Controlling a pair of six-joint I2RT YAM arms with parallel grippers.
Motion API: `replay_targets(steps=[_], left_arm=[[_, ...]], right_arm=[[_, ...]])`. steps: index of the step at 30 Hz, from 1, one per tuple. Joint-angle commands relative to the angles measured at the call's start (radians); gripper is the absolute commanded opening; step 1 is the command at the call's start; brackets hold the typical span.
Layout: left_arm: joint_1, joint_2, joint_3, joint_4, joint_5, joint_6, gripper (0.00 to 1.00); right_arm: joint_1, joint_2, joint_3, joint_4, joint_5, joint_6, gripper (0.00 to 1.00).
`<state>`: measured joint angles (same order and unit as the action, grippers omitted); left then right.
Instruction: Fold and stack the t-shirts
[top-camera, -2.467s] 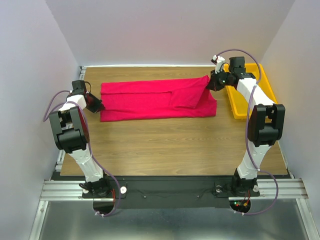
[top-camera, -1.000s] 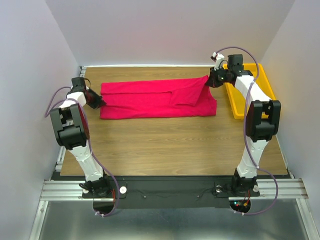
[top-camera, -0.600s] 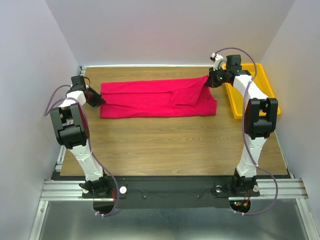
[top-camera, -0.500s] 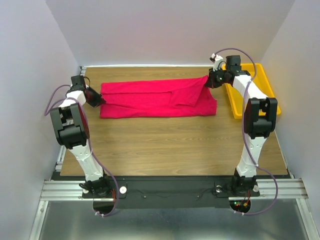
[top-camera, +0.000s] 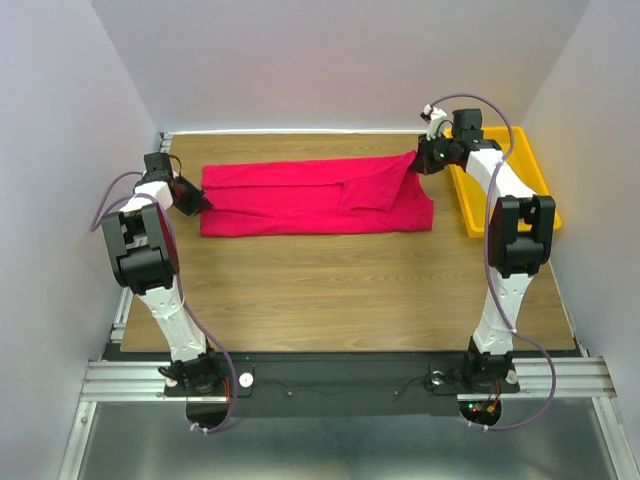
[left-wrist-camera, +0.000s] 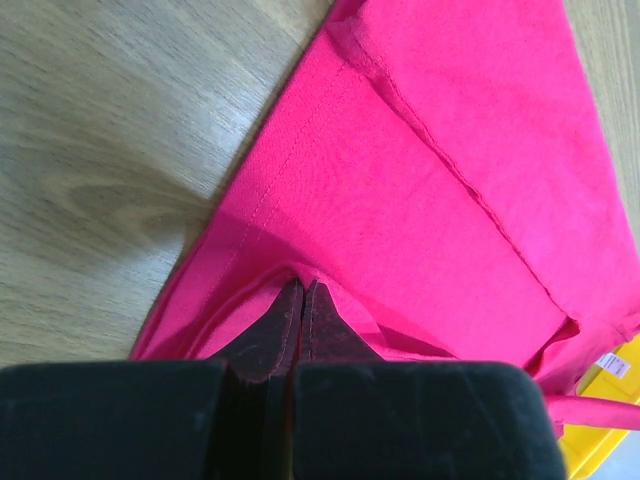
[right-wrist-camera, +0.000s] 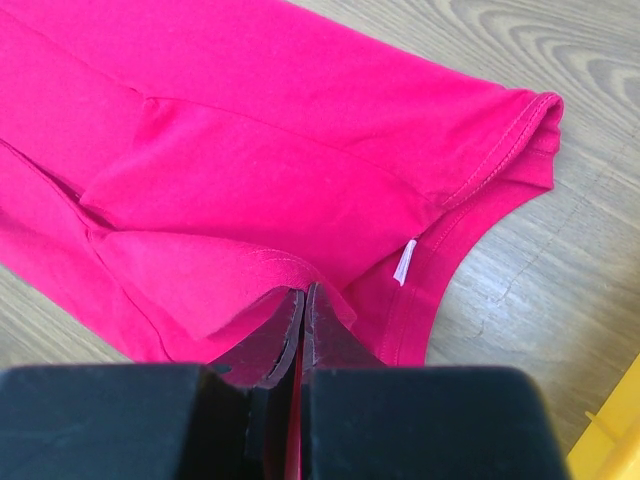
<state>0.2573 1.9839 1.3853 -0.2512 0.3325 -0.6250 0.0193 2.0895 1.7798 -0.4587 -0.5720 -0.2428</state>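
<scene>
Currently your crimson-pink t-shirt (top-camera: 315, 197) lies folded into a long band across the far half of the wooden table (top-camera: 350, 290). It runs from near the left edge toward the far right corner. The band's left end lies flat. Its right end is wider, with a layered flap folded over on top.

Your left gripper (top-camera: 197, 205) sits low at the band's left end, close to the table's left edge. In the left wrist view its fingers (left-wrist-camera: 272, 340) are pressed together, with pink fabric bunched around their tips — clamped on the shirt's edge.

Your right gripper (top-camera: 418, 165) is at the shirt's far right corner, where the cloth rises off the table into a small peak. In the right wrist view its fingers are together on a fold of cloth. A small white neck label (right-wrist-camera: 405, 265) shows at the curved neckline just beyond them.

A yellow tray (top-camera: 520, 165) sits at the table's far right corner — the shirt's right end lies just beside its left wall.
</scene>
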Motion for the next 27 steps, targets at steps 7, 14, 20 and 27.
replay_targets(steps=[7, 14, 20, 27], left_arm=[[0.003, -0.002, 0.052, 0.007, -0.006, 0.015, 0.0], [0.005, 0.003, 0.055, 0.007, -0.006, 0.019, 0.0], [0.005, -0.014, 0.047, 0.007, -0.033, 0.019, 0.0], [0.003, -0.057, 0.027, 0.007, -0.088, 0.018, 0.0]], right_arm=[[-0.007, 0.023, 0.056, 0.045, 0.009, 0.008, 0.01], [-0.005, 0.027, 0.061, 0.045, 0.008, 0.008, 0.01], [-0.007, 0.03, 0.067, 0.046, 0.008, 0.013, 0.01], [-0.007, 0.033, 0.072, 0.046, 0.004, 0.013, 0.01]])
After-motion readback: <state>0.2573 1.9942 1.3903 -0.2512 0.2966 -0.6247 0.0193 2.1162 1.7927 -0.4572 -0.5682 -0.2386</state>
